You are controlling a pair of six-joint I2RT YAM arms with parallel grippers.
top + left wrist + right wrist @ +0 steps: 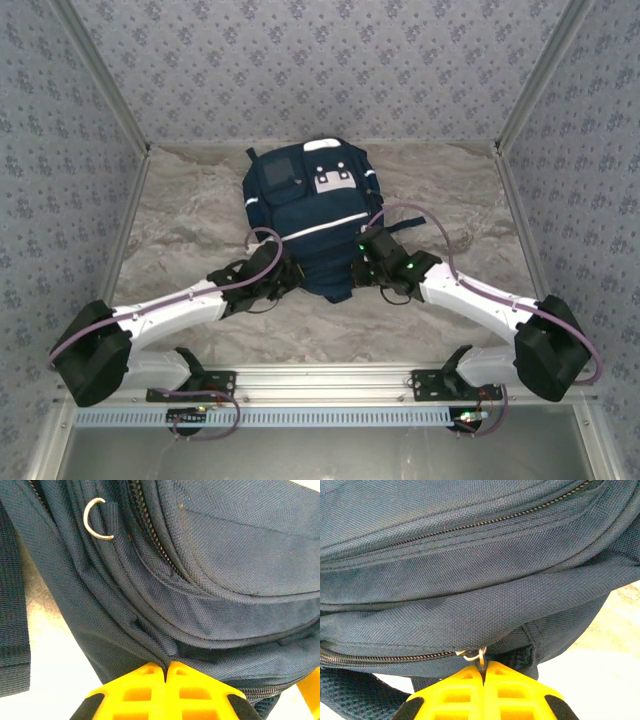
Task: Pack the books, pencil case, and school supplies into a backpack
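Note:
The navy backpack (310, 215) lies flat in the middle of the table, white patch at its far end. My left gripper (283, 272) is at its near left edge, shut on a fold of the backpack's fabric (167, 652), yellow fingers (135, 687) pressed together. My right gripper (368, 258) is at the near right edge, shut on the zipper pull (479, 656) of the closed zipper (385, 658). The backpack (200, 580) spans the left wrist view, and the backpack (470, 580) spans the right wrist view. Books and school supplies are out of view.
A metal D-ring (95, 520) hangs on the bag's side next to a strap (12, 605). Patterned walls (60, 150) enclose the marble-look table (200, 200) on three sides. A metal rail (320, 385) runs along the near edge.

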